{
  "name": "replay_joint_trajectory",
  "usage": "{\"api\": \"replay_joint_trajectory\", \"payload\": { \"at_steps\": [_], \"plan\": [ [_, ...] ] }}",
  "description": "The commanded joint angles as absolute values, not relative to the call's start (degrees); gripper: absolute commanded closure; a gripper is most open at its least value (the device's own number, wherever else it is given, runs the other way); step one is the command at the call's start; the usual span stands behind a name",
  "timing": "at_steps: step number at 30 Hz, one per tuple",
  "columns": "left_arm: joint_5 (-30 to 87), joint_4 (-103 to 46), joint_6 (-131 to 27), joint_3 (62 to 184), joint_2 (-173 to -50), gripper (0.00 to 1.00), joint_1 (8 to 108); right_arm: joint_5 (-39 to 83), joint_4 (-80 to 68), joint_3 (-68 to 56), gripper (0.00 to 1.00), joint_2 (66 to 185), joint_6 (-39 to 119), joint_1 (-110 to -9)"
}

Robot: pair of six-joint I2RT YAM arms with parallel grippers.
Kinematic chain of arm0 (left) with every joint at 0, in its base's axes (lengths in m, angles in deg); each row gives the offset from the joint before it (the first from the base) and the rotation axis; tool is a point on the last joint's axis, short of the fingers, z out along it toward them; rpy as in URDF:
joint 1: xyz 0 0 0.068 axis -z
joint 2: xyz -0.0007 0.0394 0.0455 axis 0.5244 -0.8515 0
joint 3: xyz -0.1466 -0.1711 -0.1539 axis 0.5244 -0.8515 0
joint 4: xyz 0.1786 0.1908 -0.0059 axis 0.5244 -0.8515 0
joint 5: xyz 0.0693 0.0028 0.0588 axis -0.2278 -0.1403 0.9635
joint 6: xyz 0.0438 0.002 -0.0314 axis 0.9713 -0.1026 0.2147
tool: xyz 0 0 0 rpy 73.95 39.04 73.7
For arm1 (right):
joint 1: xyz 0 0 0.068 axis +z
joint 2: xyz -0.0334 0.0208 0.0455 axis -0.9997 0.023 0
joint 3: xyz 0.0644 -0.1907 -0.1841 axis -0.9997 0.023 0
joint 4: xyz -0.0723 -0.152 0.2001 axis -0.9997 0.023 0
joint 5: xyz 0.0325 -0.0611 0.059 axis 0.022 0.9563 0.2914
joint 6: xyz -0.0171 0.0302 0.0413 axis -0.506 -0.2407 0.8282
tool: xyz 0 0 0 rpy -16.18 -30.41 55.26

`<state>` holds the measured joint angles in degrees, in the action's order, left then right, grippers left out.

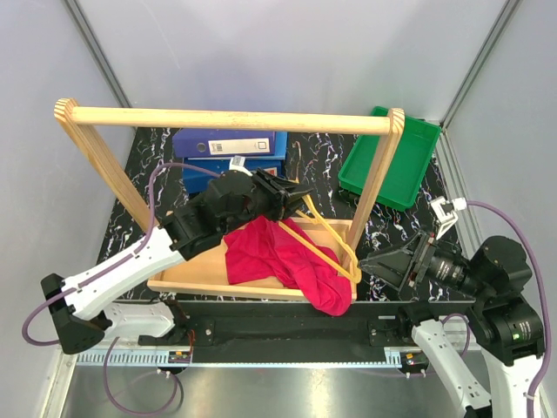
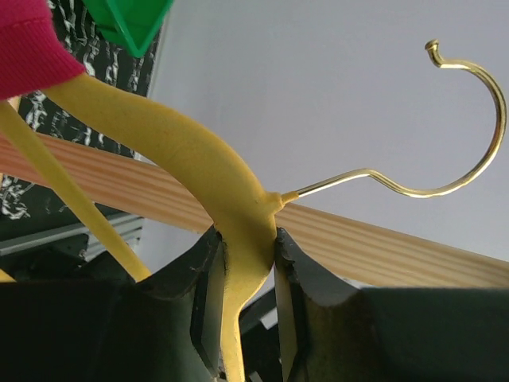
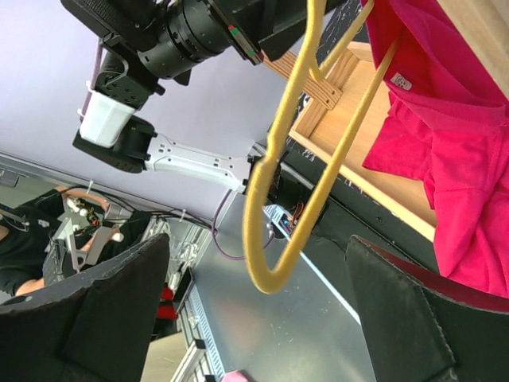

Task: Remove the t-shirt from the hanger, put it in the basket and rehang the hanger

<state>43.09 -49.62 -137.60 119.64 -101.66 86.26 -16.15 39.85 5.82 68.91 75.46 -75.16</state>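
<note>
Pinching hanger [image 2: 191, 151], left claw [image 2: 248, 267]; right claw [image 3: 254, 314] wide-open

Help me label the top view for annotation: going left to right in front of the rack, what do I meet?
Left arm's white link → t-shirt → right gripper. The hanger overlaps the t-shirt, so omitted.

The left hand [image 1: 298, 198] and right hand [image 1: 370, 264] are black, on white-shelled arms [image 1: 122, 266] trailing purple cables [image 1: 155, 196].

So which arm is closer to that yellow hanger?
Left. The left end effector is clamped on the hanger at its neck; the right end effector sits open beside its shoulder end, not gripping.
</note>
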Motion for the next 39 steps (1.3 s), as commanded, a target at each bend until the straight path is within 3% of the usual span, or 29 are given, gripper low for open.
{"api": "replay_joint_trajectory", "payload": {
  "at_steps": [1,9,14,23,26,27,33,36,39],
  "plan": [
    [49.9,-50.7,-135.0,125.2,-103.7,1.00,89.0,-18.6,40.6,3.1,0.05,71.6,74.0,-74.8],
    [53.0,-46.6,-131.9,129.9,-108.0,1.00,92.9,-20.9,44.3,2.0,0.15,75.1,70.2,-74.9],
    [57.5,-46.9,-130.3,132.3,-109.5,1.00,96.3,-21.9,44.3,3.3,0.34,75.1,70.7,-74.9],
    [59.8,-47.1,-132.5,132.4,-111.0,1.00,99.5,-24.4,43.8,4.8,0.49,76.5,70.5,-74.9],
    [59.8,-47.1,-132.6,132.2,-110.8,1.00,99.6,-24.9,43.4,4.7,0.60,77.4,70.8,-74.9],
    [60.0,-46.9,-132.1,132.1,-110.7,1.00,99.7,-25.0,43.5,4.5,0.70,77.6,71.0,-74.9],
    [60.6,-46.9,-131.3,131.2,-109.8,1.00,99.7,-26.0,42.9,4.2,1.00,77.5,73.8,-74.9],
    [60.6,-46.3,-128.9,130.3,-108.6,1.00,99.7,-26.2,42.3,3.5,1.00,77.2,74.8,-74.9],
    [60.5,-44.6,-126.5,127.7,-106.0,0.86,99.7,-25.3,43.3,1.3,1.00,77.6,74.5,-74.9]
  ]
}}
